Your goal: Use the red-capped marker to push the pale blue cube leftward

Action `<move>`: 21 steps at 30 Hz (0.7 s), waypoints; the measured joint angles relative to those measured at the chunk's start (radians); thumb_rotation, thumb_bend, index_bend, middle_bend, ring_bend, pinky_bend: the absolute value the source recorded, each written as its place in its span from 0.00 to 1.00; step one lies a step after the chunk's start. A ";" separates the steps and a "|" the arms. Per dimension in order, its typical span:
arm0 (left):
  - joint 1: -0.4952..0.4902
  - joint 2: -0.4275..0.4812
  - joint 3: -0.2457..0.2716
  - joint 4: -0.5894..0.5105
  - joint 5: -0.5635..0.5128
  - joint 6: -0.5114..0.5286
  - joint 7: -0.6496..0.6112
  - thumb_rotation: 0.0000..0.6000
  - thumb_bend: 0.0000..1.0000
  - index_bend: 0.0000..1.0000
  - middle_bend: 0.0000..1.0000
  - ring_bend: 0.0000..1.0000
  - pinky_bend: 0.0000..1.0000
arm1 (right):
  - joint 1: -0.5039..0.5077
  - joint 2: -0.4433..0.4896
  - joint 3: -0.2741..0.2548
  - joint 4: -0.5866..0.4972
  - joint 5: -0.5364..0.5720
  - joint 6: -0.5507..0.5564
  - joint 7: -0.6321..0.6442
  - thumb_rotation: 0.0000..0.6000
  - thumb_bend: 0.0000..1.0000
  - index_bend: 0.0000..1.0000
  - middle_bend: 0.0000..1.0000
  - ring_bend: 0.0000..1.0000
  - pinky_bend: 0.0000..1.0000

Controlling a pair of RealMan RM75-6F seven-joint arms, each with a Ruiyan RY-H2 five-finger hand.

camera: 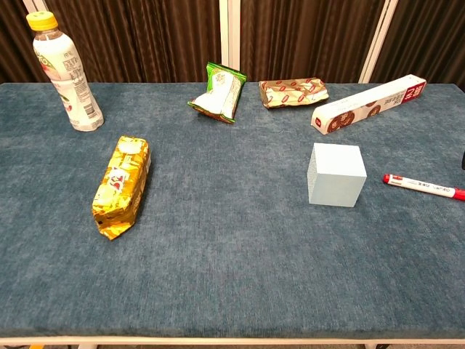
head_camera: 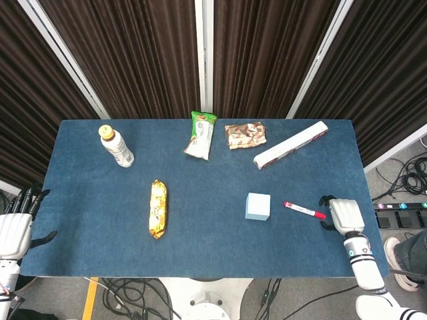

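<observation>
The pale blue cube [head_camera: 257, 206] [camera: 336, 174] stands on the blue table, right of centre. Just to its right lies the red-capped marker [head_camera: 305, 211] [camera: 425, 187], flat, its red cap pointing right. My right hand [head_camera: 341, 216] hovers over the table's right part, just past the marker's cap end, back of the hand up, fingers bent downward and holding nothing. Only a dark sliver at the right edge of the chest view hints at it. My left hand [head_camera: 16, 228] hangs off the table's left edge, fingers spread and empty.
A gold snack packet [head_camera: 157, 209] lies left of centre. Along the back stand a yellow-capped bottle [head_camera: 116, 147], a green packet [head_camera: 201, 135], a brown wrapped snack [head_camera: 245, 135] and a long white box [head_camera: 291, 145]. Cables run on the floor below.
</observation>
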 measured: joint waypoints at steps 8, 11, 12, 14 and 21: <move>-0.001 -0.002 0.000 0.009 -0.003 -0.005 -0.007 1.00 0.09 0.18 0.10 0.01 0.17 | 0.009 -0.027 0.012 0.015 0.032 -0.008 -0.018 1.00 0.12 0.43 0.42 0.89 0.94; -0.001 -0.002 0.000 0.014 -0.003 -0.006 -0.011 1.00 0.09 0.18 0.10 0.01 0.17 | 0.010 -0.043 0.015 0.022 0.046 -0.008 -0.026 1.00 0.13 0.44 0.43 0.89 0.94; -0.001 -0.002 0.001 0.015 -0.004 -0.006 -0.011 1.00 0.09 0.18 0.10 0.01 0.17 | 0.010 -0.050 0.016 0.025 0.051 -0.007 -0.029 1.00 0.14 0.45 0.44 0.89 0.95; 0.000 -0.003 0.001 0.019 -0.005 -0.007 -0.012 1.00 0.09 0.18 0.10 0.01 0.17 | 0.010 -0.060 0.019 0.032 0.054 -0.003 -0.031 1.00 0.14 0.47 0.45 0.90 0.96; 0.000 -0.003 0.001 0.021 -0.005 -0.007 -0.015 1.00 0.09 0.18 0.10 0.01 0.17 | 0.015 -0.092 0.026 0.057 0.066 0.001 -0.044 1.00 0.15 0.48 0.46 0.92 0.98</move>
